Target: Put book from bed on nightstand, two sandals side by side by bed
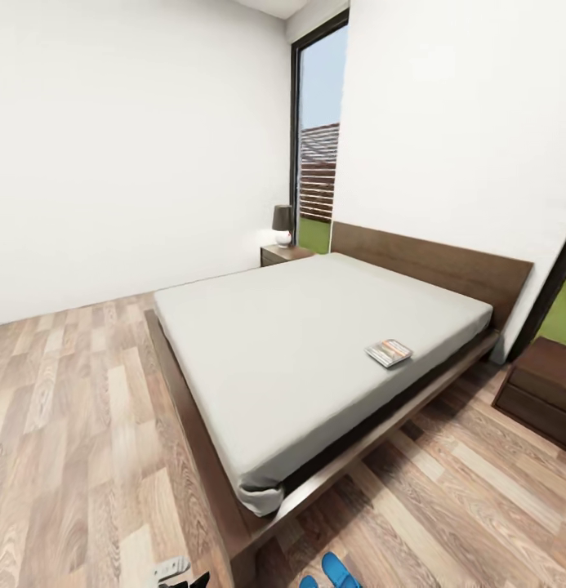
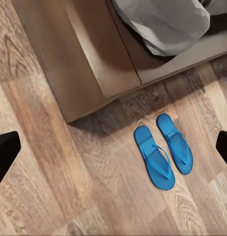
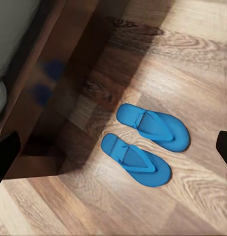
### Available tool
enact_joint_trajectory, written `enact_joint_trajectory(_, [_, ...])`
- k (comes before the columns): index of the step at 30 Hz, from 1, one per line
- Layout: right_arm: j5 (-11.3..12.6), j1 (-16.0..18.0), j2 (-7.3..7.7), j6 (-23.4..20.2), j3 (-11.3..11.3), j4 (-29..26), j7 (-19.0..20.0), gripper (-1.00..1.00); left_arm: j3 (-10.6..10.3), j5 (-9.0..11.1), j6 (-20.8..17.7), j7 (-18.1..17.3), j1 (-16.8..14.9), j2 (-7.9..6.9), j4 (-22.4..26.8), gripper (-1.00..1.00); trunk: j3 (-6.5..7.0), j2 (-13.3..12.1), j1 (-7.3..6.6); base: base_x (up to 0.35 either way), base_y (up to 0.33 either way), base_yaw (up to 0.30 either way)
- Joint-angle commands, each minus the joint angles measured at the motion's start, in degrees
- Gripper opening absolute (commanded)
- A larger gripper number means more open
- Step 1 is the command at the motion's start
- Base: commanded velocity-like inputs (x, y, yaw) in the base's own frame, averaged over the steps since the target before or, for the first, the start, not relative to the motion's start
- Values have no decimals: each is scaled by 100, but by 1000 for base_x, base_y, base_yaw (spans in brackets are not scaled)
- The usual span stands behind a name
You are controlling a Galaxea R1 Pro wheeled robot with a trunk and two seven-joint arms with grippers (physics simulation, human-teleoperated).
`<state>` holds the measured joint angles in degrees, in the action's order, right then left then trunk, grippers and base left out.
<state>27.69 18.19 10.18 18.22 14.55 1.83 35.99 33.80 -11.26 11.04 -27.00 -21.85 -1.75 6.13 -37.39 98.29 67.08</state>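
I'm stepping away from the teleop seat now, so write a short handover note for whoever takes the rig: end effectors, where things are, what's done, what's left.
Left end effector: open, holding nothing, above the floor by the bed corner.
Right end effector: open, holding nothing, above the same spot.
Two sandals: side by side on the wood floor next to the bed frame, near its foot corner. This part looks done.
Book: lying flat on the mattress, near the edge facing the right nightstand.
Left to do: pick up the book and set it on a nightstand; the other nightstand, with a lamp, is by the window.
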Motion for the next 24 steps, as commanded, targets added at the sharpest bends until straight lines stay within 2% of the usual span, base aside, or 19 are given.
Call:
enact_joint_trajectory(1, [-18,9,2,18,47,20,31,100,48,-61,29,-16,-3,-1,-5,100,-5,3,-1,0,0,-300])
enact_joint_trajectory(24, [-18,9,2,21,47,23,39,100,48,-60,29,19,-3,-1,-7,100,-5,3,-1,0,0,-300])
